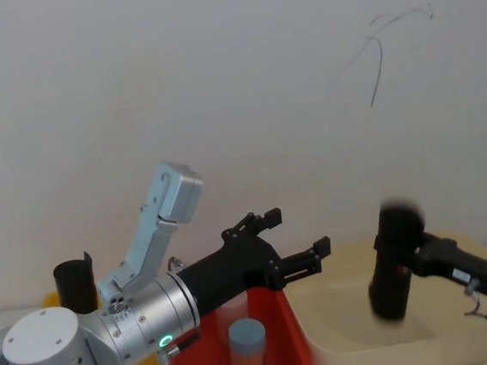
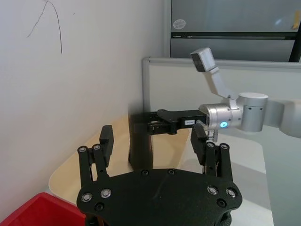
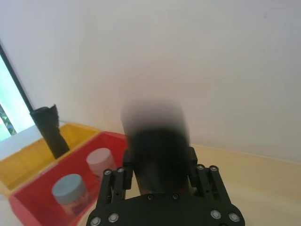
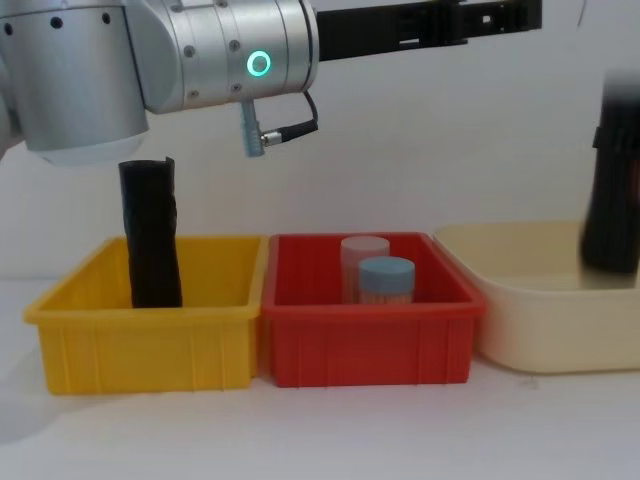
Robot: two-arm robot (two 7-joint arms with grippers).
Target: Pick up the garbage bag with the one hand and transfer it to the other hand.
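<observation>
My right gripper (image 1: 401, 255) pinches the garbage bag (image 1: 390, 293) upright over the beige tray (image 1: 344, 332), so I judge the pick done and the handover next. My left gripper (image 1: 298, 231), fingers spread, reaches level over the red bin's (image 1: 283, 364) back edge, apart from the roll; it must advance, then close

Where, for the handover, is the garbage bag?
Head view, right: the garbage bag is in the right gripper at the beige tub, facing the open left gripper.
</observation>
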